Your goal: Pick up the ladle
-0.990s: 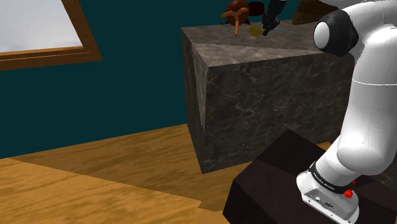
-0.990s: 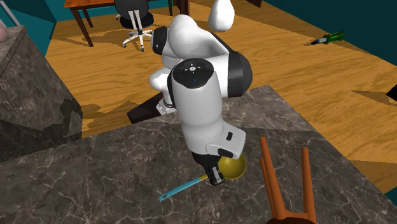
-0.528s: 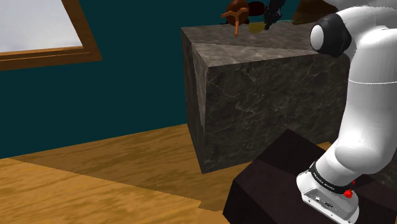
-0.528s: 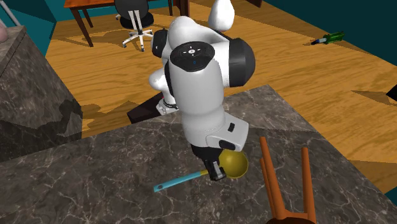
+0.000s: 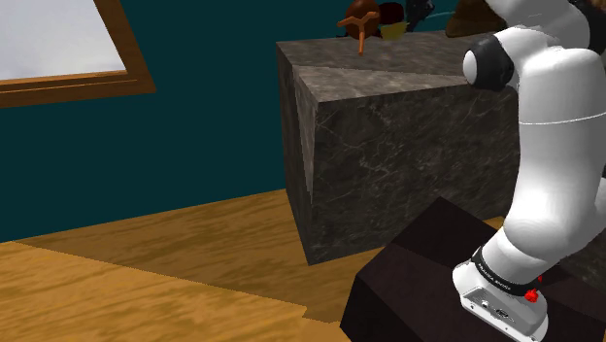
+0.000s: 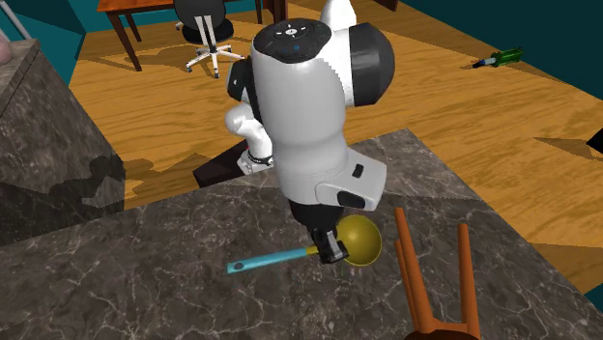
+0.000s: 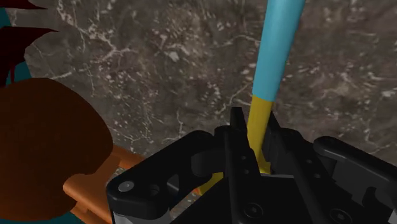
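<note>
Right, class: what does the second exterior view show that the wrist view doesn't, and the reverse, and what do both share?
Second exterior, not wrist: the ladle's yellow bowl, the arm, wooden floor, a chair, a bottle. Wrist, not second exterior: both fingers pressed against the yellow shaft. Shared: gripper, blue handle, stone counter.

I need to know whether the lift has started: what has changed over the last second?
The gripper, shut on the ladle at its yellow neck, has risen from the marble counter and carried the ladle up with it, so it now hangs clear of the surface. The white arm rose too. The brown wooden piece beside it and the counter stayed put.
</note>
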Controlling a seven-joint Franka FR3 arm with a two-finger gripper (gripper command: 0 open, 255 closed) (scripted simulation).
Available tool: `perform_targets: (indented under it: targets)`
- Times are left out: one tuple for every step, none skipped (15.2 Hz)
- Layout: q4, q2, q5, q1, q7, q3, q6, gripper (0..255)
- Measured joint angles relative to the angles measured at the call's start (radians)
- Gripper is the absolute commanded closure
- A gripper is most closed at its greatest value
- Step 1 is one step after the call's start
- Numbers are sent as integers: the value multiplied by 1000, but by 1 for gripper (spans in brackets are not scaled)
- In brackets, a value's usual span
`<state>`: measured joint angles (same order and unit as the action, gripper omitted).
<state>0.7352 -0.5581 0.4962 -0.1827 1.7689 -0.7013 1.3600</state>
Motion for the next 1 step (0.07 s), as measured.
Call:
perform_targets:
  targets:
    - [-24, -8, 6, -12, -2, 3, -14, 255]
